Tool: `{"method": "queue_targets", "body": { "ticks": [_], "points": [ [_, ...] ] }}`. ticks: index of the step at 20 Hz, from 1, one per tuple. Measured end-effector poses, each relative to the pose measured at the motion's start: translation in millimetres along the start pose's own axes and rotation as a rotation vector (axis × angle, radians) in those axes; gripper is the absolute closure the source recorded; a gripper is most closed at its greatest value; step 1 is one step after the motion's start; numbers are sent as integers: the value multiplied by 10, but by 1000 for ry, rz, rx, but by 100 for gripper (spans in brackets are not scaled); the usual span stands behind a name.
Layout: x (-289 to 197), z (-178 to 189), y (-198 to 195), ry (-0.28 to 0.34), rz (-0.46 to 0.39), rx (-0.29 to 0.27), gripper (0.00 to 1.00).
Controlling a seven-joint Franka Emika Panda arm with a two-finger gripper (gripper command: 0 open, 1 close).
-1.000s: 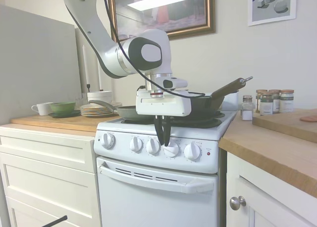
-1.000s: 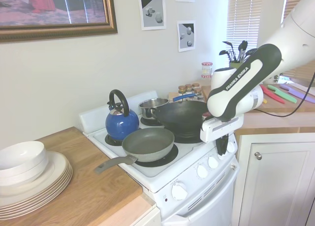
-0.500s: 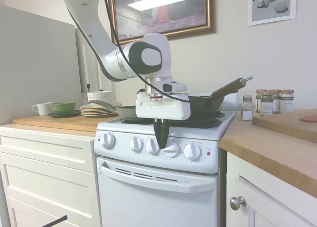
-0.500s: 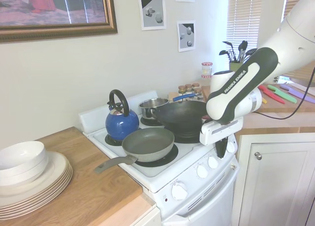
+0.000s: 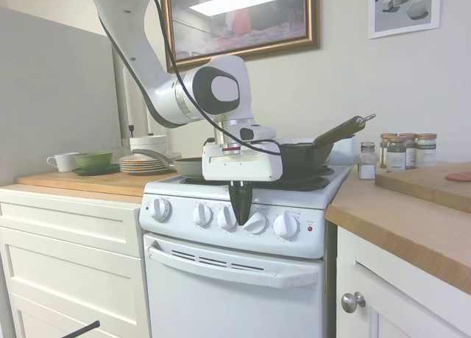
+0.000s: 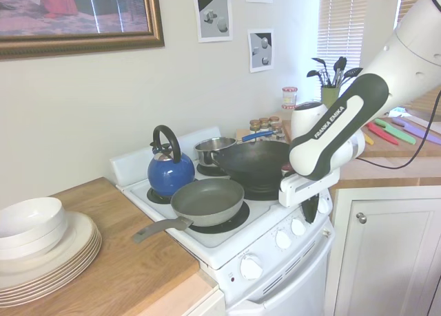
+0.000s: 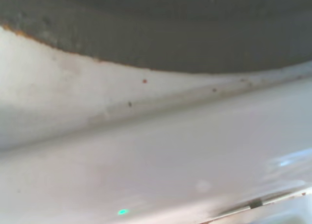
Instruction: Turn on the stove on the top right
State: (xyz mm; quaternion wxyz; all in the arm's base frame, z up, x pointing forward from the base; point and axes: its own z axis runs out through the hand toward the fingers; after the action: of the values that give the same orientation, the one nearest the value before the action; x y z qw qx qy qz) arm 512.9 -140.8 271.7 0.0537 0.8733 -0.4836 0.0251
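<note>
I have the claw (image 5: 241, 205) pressed together, hanging point-down in front of the stove (image 5: 235, 275) panel, between the third knob (image 5: 227, 218) and fourth knob (image 5: 255, 222). I judge no knob gripped yet. Next I must part it and seat on the right knob. Behind, at twelve o'clock, sits the wok (image 5: 298, 155).
</note>
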Motion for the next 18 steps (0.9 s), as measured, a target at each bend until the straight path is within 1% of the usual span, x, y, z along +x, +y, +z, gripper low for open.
{"method": "queue_targets", "body": {
  "ticks": [6, 11, 15, 18],
  "points": [
    [-27, 56, -20, 33, 13, -33, 100],
    [-90, 103, -69, 75, 26, -65, 100],
    [-100, 104, -72, 73, 28, -62, 100],
    [-125, 74, -99, 59, 20, -41, 100]
  ]
}}
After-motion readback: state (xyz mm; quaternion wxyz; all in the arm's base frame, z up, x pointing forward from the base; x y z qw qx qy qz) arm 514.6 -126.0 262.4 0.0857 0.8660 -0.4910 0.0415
